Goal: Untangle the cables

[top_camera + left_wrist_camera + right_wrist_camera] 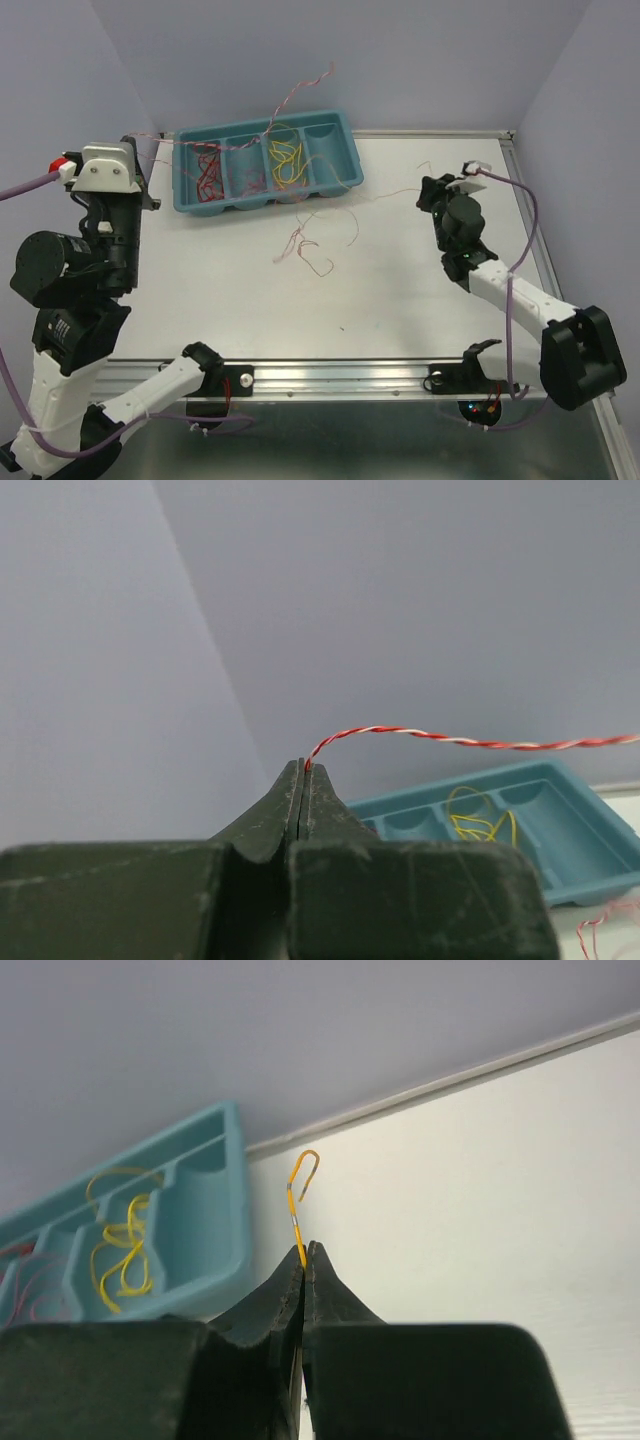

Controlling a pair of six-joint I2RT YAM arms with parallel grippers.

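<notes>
Tapered left gripper (303,772) pinches twisted red-white wire (470,741); right gripper (305,1252) pinches hooked orange wire (296,1195); smooth teal tray (228,1200) behind.

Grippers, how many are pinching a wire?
2. The left gripper, raised on the left side, pinches a red-and-white twisted wire; the right gripper, on the right, pinches an orange wire.

My black-and-white left arm (70,300) and right arm (500,285) trail thick purple cords (510,330); scuffed dark-green fingers (330,815) taper to wedges.
</notes>
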